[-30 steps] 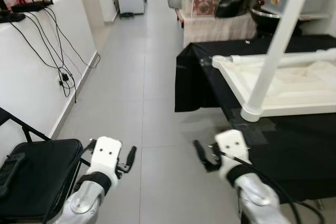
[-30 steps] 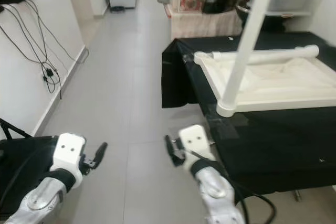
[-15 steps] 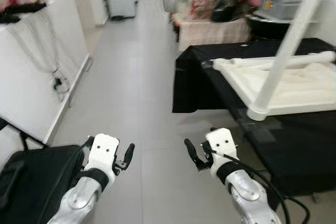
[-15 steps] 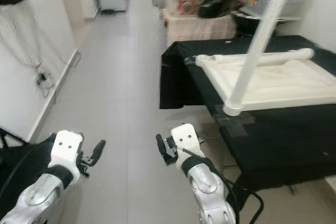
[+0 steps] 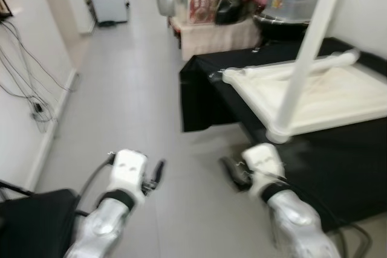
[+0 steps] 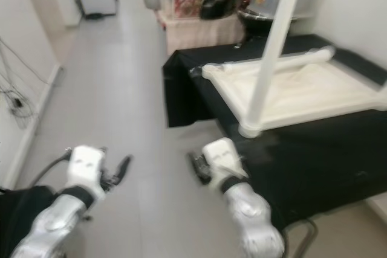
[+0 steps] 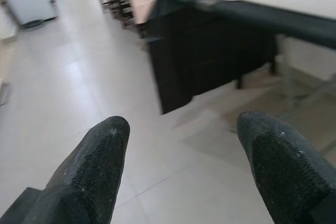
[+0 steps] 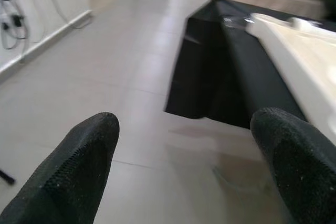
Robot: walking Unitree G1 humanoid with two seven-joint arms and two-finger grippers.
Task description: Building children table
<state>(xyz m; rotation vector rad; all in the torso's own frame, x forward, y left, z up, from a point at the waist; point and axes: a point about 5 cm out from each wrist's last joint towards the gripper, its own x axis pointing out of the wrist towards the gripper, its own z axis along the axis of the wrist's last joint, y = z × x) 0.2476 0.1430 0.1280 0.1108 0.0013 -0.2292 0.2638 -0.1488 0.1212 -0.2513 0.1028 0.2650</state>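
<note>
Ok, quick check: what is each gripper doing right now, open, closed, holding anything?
Left gripper: open, holding nothing, over the floor.
Right gripper: open, holding nothing, beside the black-covered table.

floor (image 5: 130, 98): grey tiles | wall (image 5: 18, 83): white, cables | black-draped table (image 5: 314, 149) | cluttered shelf (image 5: 211, 31)

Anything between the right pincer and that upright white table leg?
Nothing visible. The right pincer hangs open over bare floor beside the black-draped table; the white leg stands on the upturned tabletop, above and to the pincer's right, with open air between.
</note>
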